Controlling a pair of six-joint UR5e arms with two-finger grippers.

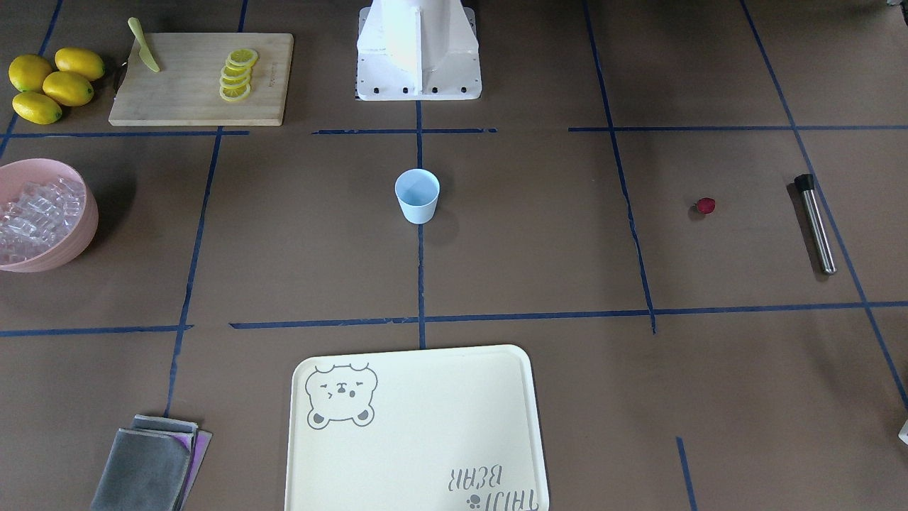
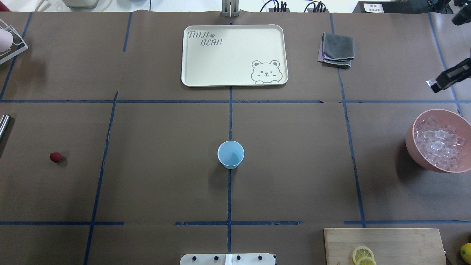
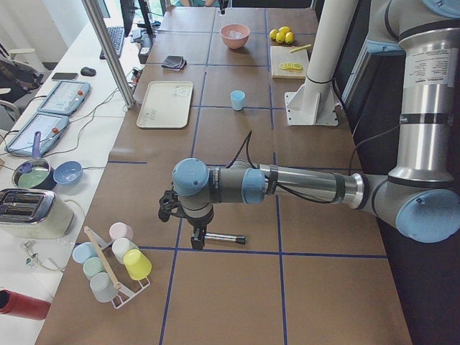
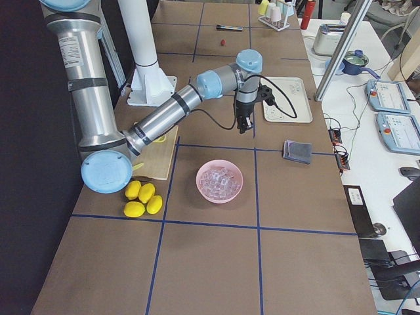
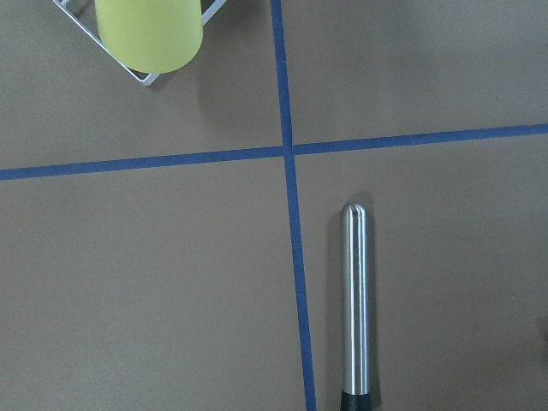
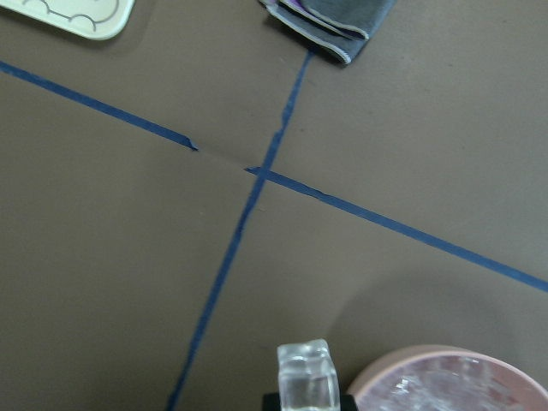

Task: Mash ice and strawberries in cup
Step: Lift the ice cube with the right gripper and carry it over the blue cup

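Observation:
The pale-blue cup (image 1: 417, 196) (image 2: 230, 154) stands upright at the table's middle with nothing in it. A dark-red strawberry (image 1: 705, 206) (image 2: 55, 157) lies on the table on my left side. Ice (image 2: 439, 143) (image 1: 35, 213) fills the pink bowl (image 2: 414, 151) on my right side. My right gripper (image 2: 431, 85) (image 4: 244, 125) hangs above the table just past the bowl, shut on one ice cube (image 6: 304, 381). My left gripper (image 3: 196, 241) hovers beside the steel muddler (image 5: 354, 300) (image 1: 816, 223); I cannot tell whether it is open or shut.
A cream tray (image 2: 228, 59) and folded grey cloths (image 2: 336, 50) lie at the far side. A cutting board (image 1: 191, 85) with lemon slices and a green knife, plus whole lemons (image 1: 53, 84), sit by the robot's base. A rack of cups (image 3: 111, 262) stands at the left end.

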